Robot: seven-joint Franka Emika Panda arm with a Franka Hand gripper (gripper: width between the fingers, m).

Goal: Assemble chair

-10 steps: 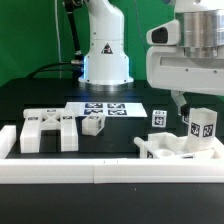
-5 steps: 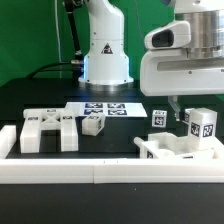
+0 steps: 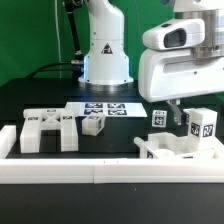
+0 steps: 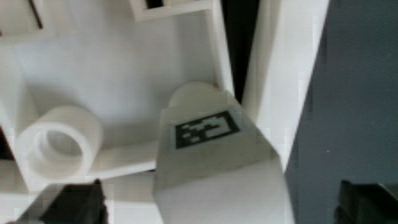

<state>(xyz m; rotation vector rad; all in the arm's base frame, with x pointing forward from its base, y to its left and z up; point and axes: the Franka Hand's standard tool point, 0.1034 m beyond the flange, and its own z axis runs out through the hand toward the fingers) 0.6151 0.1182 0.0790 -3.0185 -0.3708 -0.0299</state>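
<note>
At the exterior view's left, a loose chair piece (image 3: 45, 128) and small cube (image 3: 93, 124) wait on the surface (image 3: 30, 100). Rightward, the gripper (image 3: 178, 117) still hovers at the part-built chair (image 3: 185, 148) — jaws wide, empty — so that placement seems finished.

Bright, even overhead light on both views; white parts nearly glare out, and the wrist view is soft and blurred.

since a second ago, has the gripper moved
Yes, slightly: the gripper has drifted toward the exterior view's left, so its housing now sits nearer the right end of the marker board.
</note>
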